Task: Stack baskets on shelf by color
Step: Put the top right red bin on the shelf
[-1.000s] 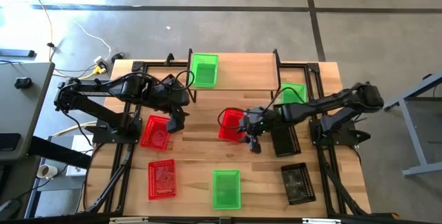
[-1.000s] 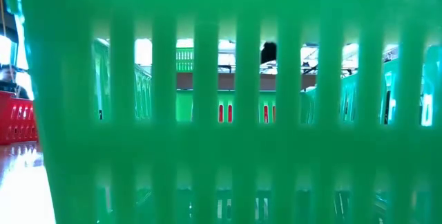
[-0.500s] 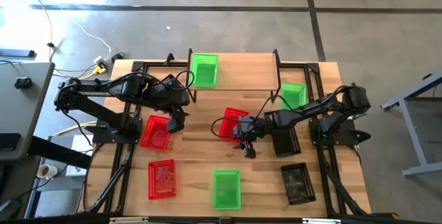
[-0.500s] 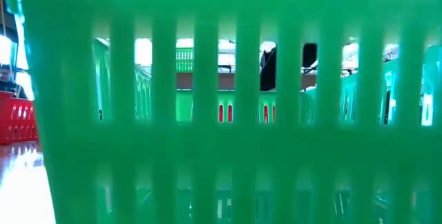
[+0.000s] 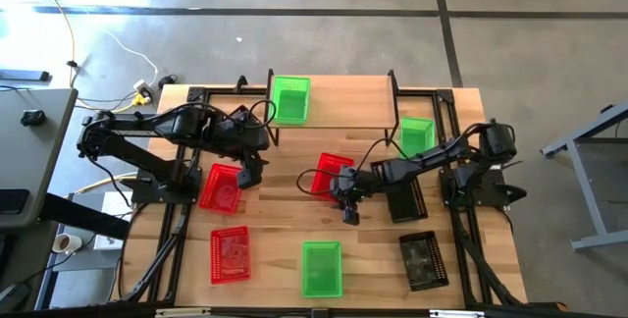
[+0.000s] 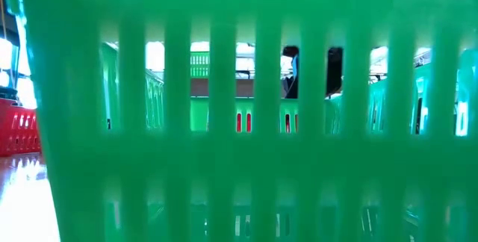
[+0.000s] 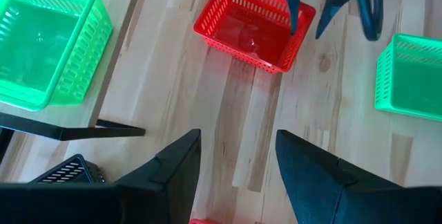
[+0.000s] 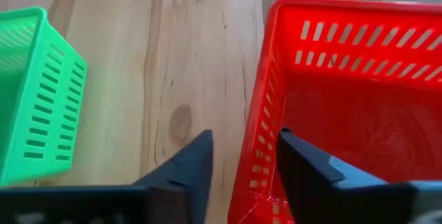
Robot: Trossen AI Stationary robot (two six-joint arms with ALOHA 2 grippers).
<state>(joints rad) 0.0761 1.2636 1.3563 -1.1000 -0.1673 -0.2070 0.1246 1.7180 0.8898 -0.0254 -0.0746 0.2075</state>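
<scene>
Green basket [image 5: 290, 98] upright on shelf [image 5: 343, 104] top, left end. Other baskets on table: 2 green [image 5: 416, 133] [image 5: 321, 267], 3 red [image 5: 332, 176] [image 5: 221, 186] [image 5: 230, 254], 3 black [image 5: 404, 198] [image 5: 423, 259] w/ open tops up.
</scene>
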